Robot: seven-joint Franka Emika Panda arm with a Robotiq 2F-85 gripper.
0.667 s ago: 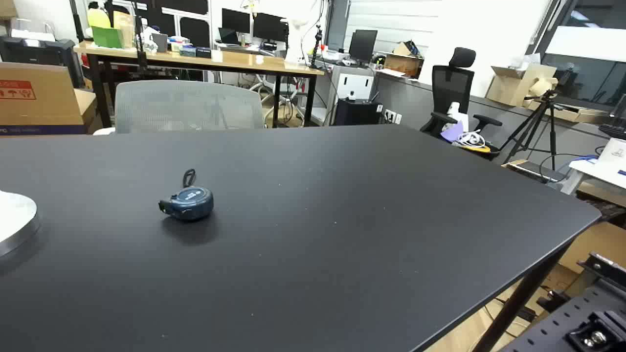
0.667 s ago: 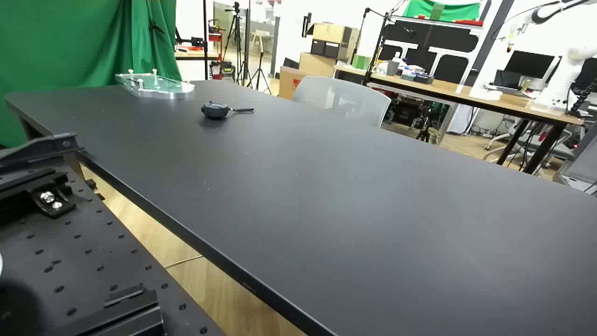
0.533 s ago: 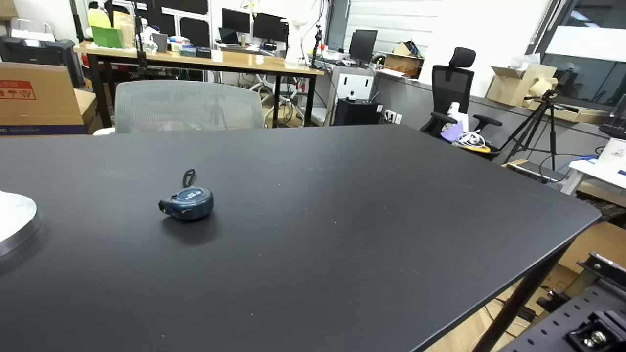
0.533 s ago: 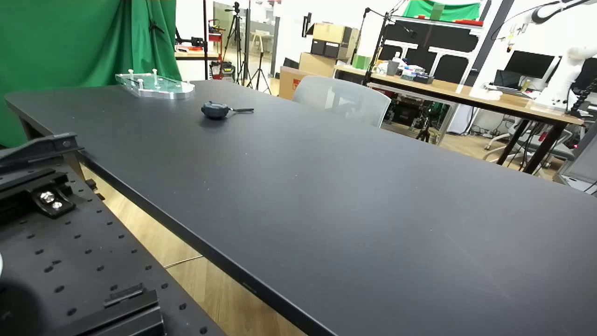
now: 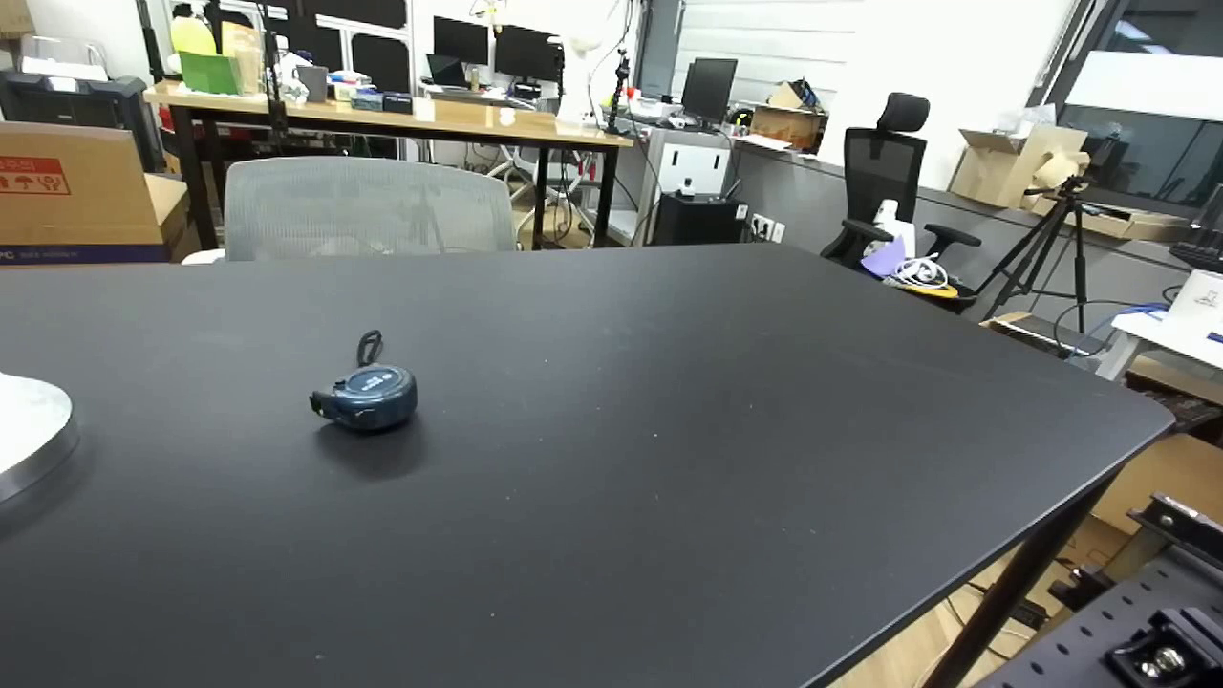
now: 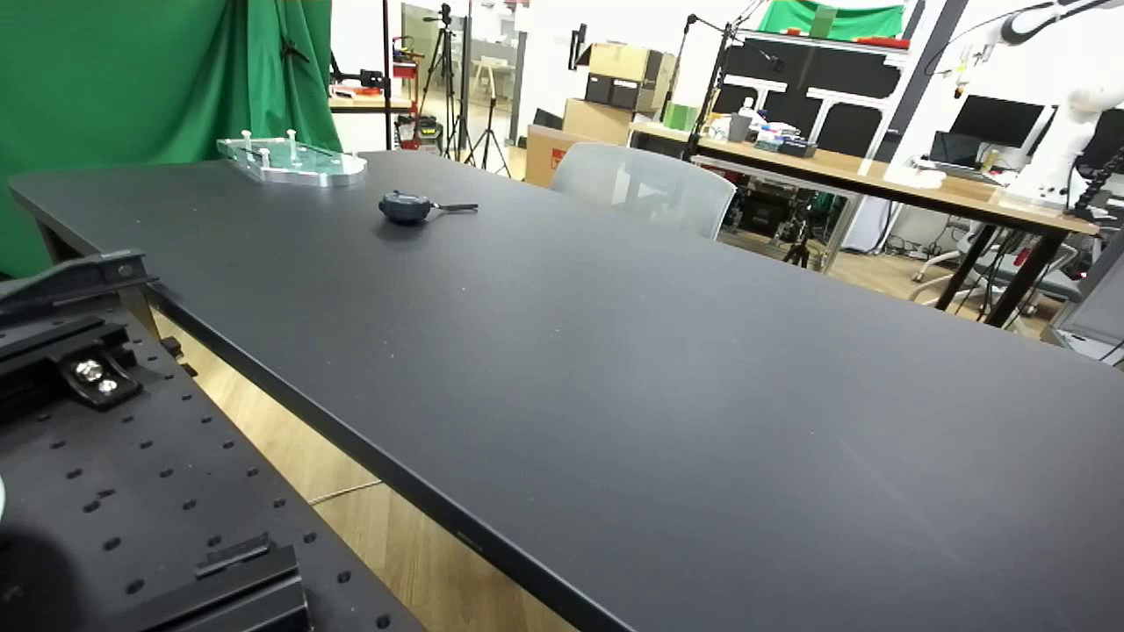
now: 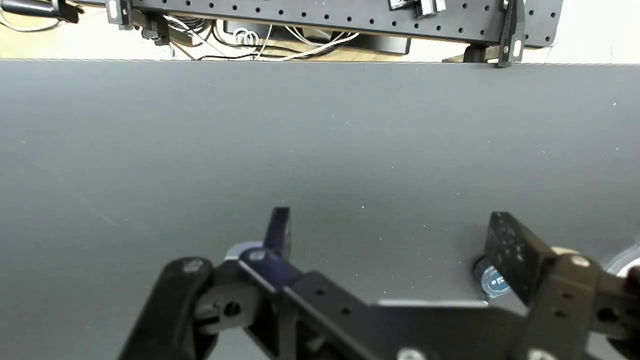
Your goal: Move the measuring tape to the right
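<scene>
The measuring tape (image 5: pixel 375 397), a small rounded blue and dark grey case with a black loop, lies on the dark table (image 5: pixel 611 497). It also shows in an exterior view (image 6: pixel 405 208) toward the far left of the table. In the wrist view my gripper (image 7: pixel 391 222) is open, with its two fingers wide apart and only bare tabletop seen between them. The tape (image 7: pixel 492 281) shows low at the right, partly hidden behind the right finger. The gripper appears above the table and holds nothing. Neither exterior view shows the gripper.
A clear plate with white posts (image 6: pixel 303 167) stands at the table's far end beyond the tape; its rounded edge shows in an exterior view (image 5: pixel 57 449). A grey mesh chair (image 5: pixel 368 210) stands behind the table. A black perforated mounting plate (image 6: pixel 176 474) runs along the opposite edge.
</scene>
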